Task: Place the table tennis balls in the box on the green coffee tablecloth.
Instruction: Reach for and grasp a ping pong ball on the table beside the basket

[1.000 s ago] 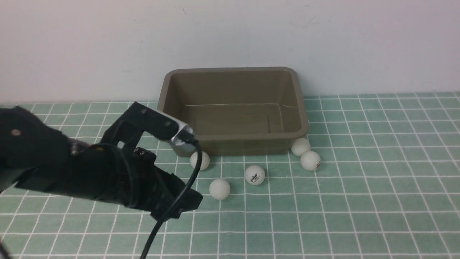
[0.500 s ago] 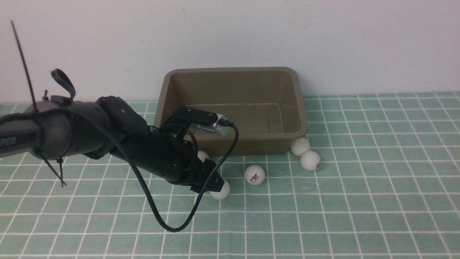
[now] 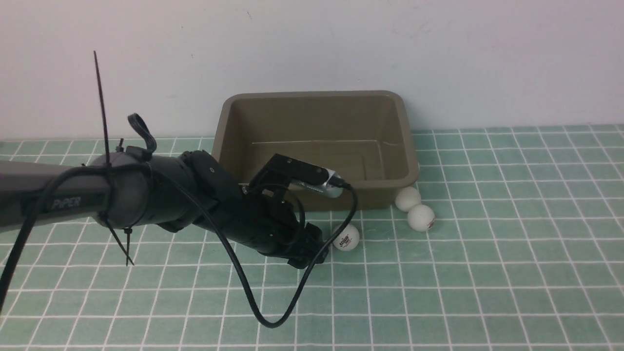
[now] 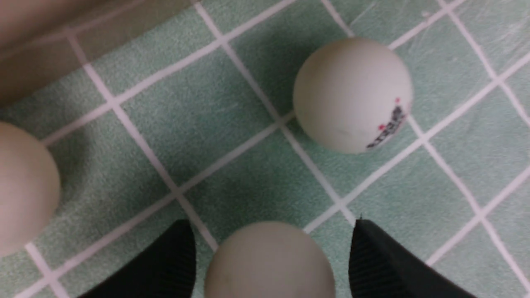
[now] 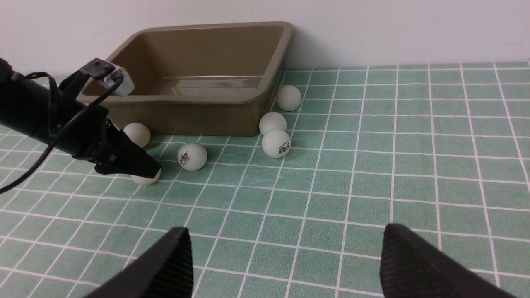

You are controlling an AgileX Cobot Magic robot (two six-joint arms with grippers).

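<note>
A mint-green tablecloth [image 3: 487,273] with a thin white grid is shown, and a rectangular olive-brown plastic box [image 3: 380,192] is set at its far edge against a white wall [image 3: 438,48], the box's bare floor in view. Six small matte white table tennis balls are scattered on the cloth outside the box. The black left gripper [image 3: 308,253] is lowered to the cloth in front of the box. Its fingers are spread to either side of one plain ball [image 4: 269,260], with a thin gap seen on each side, so this ball is straddled but not pinched. A logo-printed ball [image 3: 346,237] lies just beside that gripper, to its right. Another plain ball [image 5: 136,134] rests near the box's front wall. A corner ball [image 3: 408,198] sits at the box's front right corner, with a neighbouring ball [image 3: 421,217] apparently touching it, and a sixth ball [image 5: 289,97] is seen beside the right wall. The right gripper [image 5: 285,229] is held above bare cloth nearer the robot, fingers spread wide.
</note>
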